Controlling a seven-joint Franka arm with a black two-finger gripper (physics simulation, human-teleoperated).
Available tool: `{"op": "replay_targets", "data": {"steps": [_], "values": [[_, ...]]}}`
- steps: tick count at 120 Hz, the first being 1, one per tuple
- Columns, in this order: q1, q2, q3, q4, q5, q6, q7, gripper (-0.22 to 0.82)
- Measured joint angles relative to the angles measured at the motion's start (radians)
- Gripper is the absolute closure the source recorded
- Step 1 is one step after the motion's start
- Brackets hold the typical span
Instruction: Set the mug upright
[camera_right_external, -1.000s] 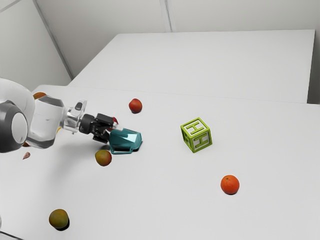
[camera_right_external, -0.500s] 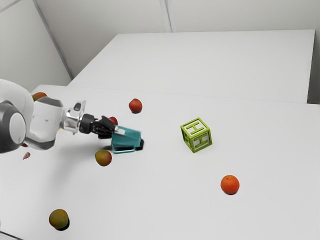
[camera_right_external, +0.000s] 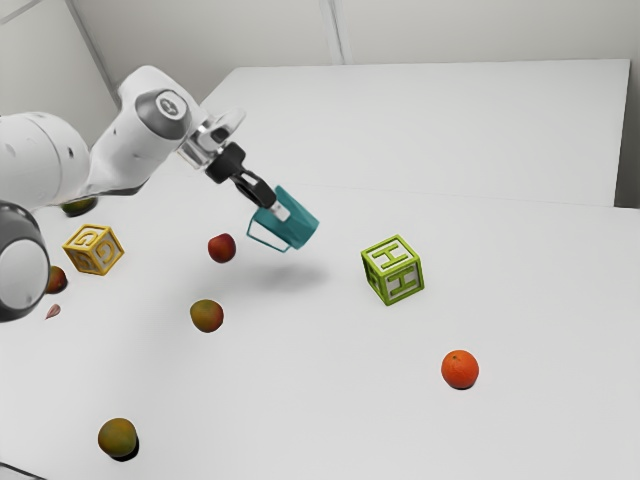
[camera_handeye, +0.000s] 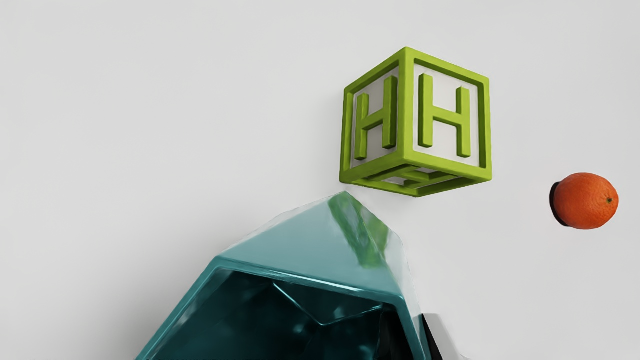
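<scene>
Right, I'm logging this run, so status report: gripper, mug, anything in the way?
Gripper shut on mug, one finger inside. Mug aloft, tilted, not yet upright. Possible obstacles nearby: green H block, red fruit.

White table (camera_right_external: 330, 400): two letter blocks (camera_right_external: 392, 270), orange (camera_right_external: 460, 370), fruit (camera_right_external: 207, 316).

From beside the arm (camera_right_external: 135, 155), the exterior view looked down at the green block (camera_right_external: 393, 271); the wrist view faced it closer; both shared it and the nearby orange (camera_right_external: 460, 370).
</scene>
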Motion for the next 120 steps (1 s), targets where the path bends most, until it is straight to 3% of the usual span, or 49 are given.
{"op": "replay_targets", "data": {"steps": [16,34,56,82,104,120], "values": [[-0.042,-0.019,-0.035,-0.015,0.256,0.118,-0.063,0.78],[-0.085,-0.107,-0.045,-0.185,0.450,0.265,-0.165,0.78],[-0.100,-0.120,-0.057,-0.310,0.533,0.420,-0.281,0.78],[-0.098,-0.112,-0.058,-0.368,0.554,0.498,-0.384,0.78],[-0.098,-0.107,-0.058,-0.368,0.548,0.520,-0.436,0.39],[-0.098,-0.112,-0.058,-0.368,0.546,0.527,-0.463,0.21]]}}
